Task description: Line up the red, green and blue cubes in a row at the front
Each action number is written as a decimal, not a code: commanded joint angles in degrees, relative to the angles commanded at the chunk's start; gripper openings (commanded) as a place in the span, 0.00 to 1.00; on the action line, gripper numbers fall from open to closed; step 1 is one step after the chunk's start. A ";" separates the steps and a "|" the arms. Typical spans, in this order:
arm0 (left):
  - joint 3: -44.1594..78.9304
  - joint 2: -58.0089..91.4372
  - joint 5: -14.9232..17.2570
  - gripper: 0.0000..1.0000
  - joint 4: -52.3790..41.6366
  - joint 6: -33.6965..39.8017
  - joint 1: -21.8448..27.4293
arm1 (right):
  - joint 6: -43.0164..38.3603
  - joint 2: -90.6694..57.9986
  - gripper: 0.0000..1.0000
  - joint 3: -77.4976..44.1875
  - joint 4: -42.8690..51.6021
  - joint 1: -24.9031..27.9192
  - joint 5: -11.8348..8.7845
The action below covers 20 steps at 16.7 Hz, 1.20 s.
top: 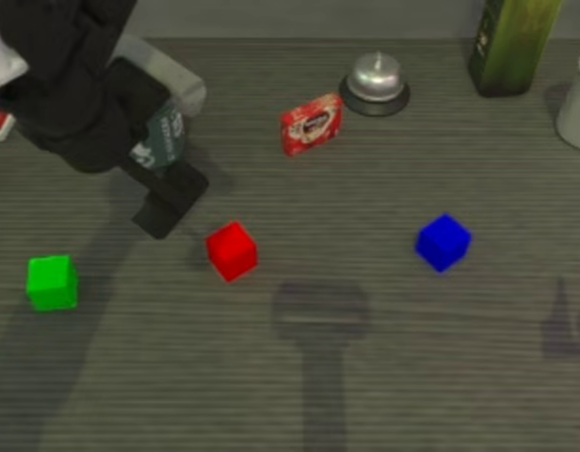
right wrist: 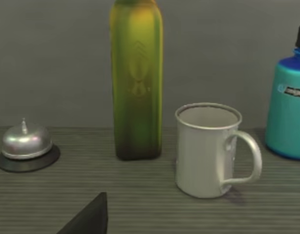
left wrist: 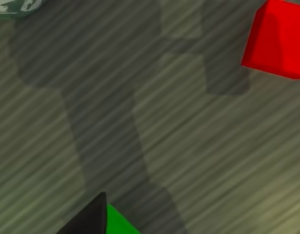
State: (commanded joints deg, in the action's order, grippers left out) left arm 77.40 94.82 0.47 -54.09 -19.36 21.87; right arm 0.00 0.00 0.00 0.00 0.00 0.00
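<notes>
Left gripper (top: 168, 212) hangs just beside the red cube (top: 232, 250), can't tell if it's spread. Dropping crooked could knock red away from green (top: 52, 282).

A grey, finely ribbed table (top: 412, 377) carries soft shadows, and a plain grey wall (right wrist: 52, 58) stands behind it

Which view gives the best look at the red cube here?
The top view: the whole red cube sits unobstructed between the green and blue ones. The left wrist view catches only part of it, cut by the picture's edge. The right wrist view does not show it.
</notes>
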 joint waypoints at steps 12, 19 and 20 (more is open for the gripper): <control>27.80 31.24 -0.30 1.00 -15.03 -6.20 6.83 | 0.00 0.00 1.00 0.00 0.00 0.00 0.00; 24.50 32.47 -0.28 1.00 -10.68 -6.32 6.70 | 0.00 0.00 1.00 0.00 0.00 0.00 0.00; 23.05 33.25 -0.28 1.00 -8.25 -6.32 6.70 | 0.00 0.00 1.00 0.00 0.00 0.00 0.00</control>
State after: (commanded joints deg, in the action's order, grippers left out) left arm 100.44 128.07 0.20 -62.34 -25.68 28.57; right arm 0.00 0.00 0.00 0.00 0.00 0.00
